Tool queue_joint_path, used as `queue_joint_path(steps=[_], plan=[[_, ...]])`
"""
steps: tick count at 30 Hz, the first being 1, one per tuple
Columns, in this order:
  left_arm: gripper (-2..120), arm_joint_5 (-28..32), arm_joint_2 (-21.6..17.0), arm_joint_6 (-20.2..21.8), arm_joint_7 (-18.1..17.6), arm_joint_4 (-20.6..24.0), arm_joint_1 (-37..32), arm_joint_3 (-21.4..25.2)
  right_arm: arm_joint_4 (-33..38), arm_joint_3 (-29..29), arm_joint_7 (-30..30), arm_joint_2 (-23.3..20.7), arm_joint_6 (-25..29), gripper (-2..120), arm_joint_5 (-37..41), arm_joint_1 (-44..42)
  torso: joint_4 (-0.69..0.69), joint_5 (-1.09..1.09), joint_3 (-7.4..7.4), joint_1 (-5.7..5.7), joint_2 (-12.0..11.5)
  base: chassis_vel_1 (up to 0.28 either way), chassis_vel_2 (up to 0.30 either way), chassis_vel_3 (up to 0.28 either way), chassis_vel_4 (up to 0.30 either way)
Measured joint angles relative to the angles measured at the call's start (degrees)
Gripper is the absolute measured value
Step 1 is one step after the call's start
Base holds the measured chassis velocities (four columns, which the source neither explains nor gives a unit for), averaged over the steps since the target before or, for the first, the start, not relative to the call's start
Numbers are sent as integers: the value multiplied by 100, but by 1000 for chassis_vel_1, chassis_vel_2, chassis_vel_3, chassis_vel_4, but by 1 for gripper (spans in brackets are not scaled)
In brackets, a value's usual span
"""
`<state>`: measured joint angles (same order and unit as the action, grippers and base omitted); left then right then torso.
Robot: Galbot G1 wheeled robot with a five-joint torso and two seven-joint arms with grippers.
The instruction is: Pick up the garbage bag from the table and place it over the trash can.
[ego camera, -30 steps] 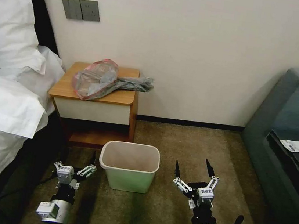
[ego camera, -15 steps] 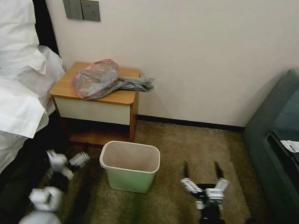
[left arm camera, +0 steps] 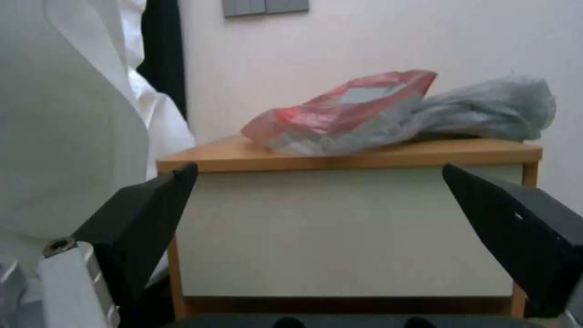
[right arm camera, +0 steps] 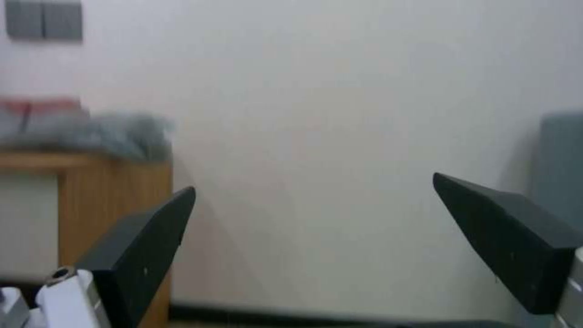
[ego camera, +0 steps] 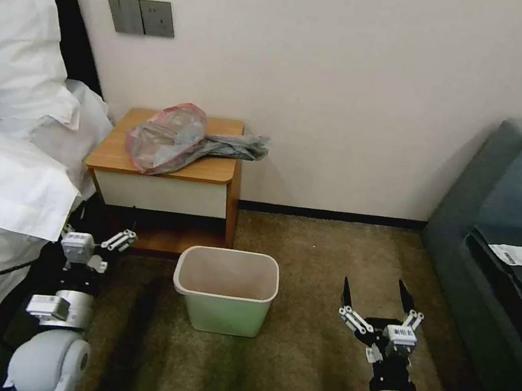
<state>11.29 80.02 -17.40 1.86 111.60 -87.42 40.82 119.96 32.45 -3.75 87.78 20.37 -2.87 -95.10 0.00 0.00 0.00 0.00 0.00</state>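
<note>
Garbage bag (ego camera: 175, 138): one, crumpled on the surface (ego camera: 118, 153), covering much of it from the middle to the right edge; its grey tail hangs slightly past the back right corner, and its pinkish-red rim faces the left and front. In the left wrist view the bag (left arm camera: 376, 114) lies on top of the surface (left arm camera: 243, 157), higher than the fingers and between them in the frame.
Bag relative to left hand: the left hand (ego camera: 99, 239) is low, in front of the surface's front left corner, below the level of its top and well apart from the bag.
Bag relative to right hand: the right hand (ego camera: 375, 297) is over the carpet, right of the trash can, farther from the bag than the left hand, with the can between them.
Left hand state: fingers spread apart, nothing between them; the two dark fingers (left arm camera: 140, 218) frame the cream drawer front.
Right hand state: fingers spread apart, holding nothing; its fingers (right arm camera: 516, 241) point at the bare wall, with the surface's right edge (right arm camera: 109, 159) off to one side.
Trash can (ego camera: 225, 291): one, upright on the carpet in front of the surface's front right corner, open top, no bag on it.
Counts: one bag, one surface, one trash can, two hands.
Surroundings: white pillows (ego camera: 12, 122) just beside the surface's left edge; a grey-blue sofa (ego camera: 509, 224) at the right.
</note>
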Motion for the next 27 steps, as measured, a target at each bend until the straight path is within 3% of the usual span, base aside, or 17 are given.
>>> queue_joint_path(steps=[7,8,11,14,19,27], plan=[[100,-335,93,-155,-258,-196,-13,-80,-233,-375,330,-843,-251,100,-199,927,-1,1,0,0,0,0,0,0,0],[97,-415,130,-174,-257,-215,-42,-85,-409,-562,370,-1291,-378,100,-510,1296,-2,0,0,0,0,0,0,0,0],[95,-464,174,-176,-257,-231,-57,-80,-640,-811,364,-1683,-475,100,-739,1744,0,2,0,0,0,0,0,0,0],[95,-696,244,-199,-266,-358,-57,-11,-1223,-1354,336,-2266,-616,100,-1182,2727,0,1,1,1,0,0,0,0,0],[88,-816,332,-193,-350,-527,-72,-42,-1928,-2088,55,-2717,-878,100,-1929,3875,-2,0,1,0,0,0,0,0,0],[82,-824,490,-86,-447,-692,-45,-110,-2955,-3050,-20,-2593,-886,100,-2803,5577,0,0,1,0,-1,0,0,0,0]])
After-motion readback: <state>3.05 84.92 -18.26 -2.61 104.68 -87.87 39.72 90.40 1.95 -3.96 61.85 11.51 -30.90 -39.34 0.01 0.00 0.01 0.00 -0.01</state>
